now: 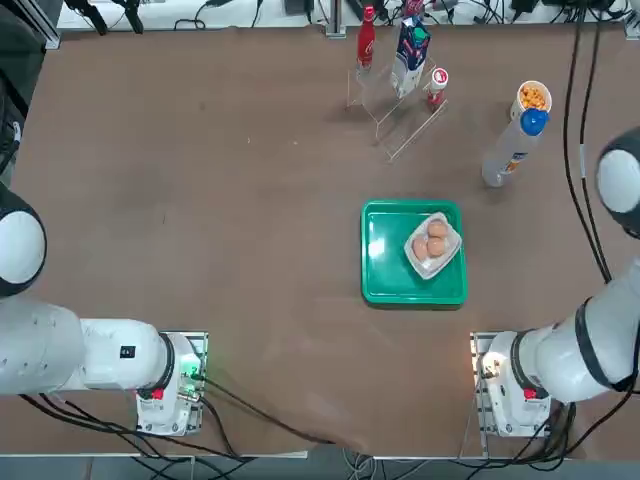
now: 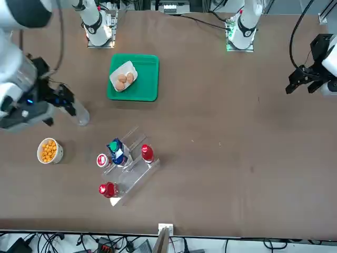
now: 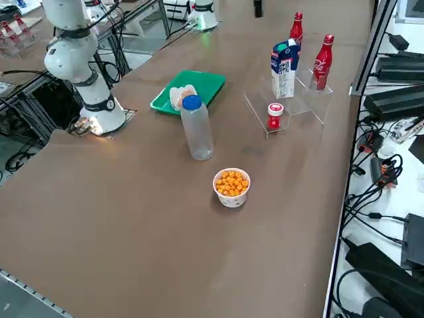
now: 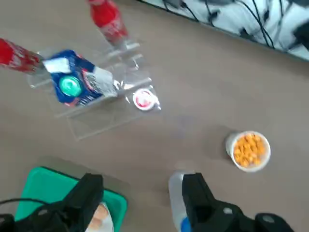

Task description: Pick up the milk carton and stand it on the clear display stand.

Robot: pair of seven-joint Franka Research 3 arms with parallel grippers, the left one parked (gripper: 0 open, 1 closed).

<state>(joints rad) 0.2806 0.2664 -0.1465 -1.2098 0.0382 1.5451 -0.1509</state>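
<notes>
Standing upright on the transparent acrylic stepped display stand [image 1: 395, 110] at the far side of the brown surface [image 1: 200, 200], the small blue-and-white gabled milk carton [image 1: 410, 55] looks to me already placed, with two red bottles [image 3: 322, 61] on the steps near it and a small red-capped jar [image 3: 275, 114] on the lowest step just beside it. My right gripper [image 4: 142, 191] hangs well apart from the carton, fingers [image 4: 89, 193] spread wide and grasping nothing, above the gap between the green tray [image 1: 385, 270] holding a white dish of eggs [image 1: 432, 243] and the tall clear bottle with the blue cap [image 3: 197, 129]; a paper cup of orange snacks [image 3: 232, 185] sits just beyond that bottle. I judge the placing step done and the retreat in hand. My next move calls only for drawing back clear of the tall bottle without knocking it, and leaving the carton undisturbed.
</notes>
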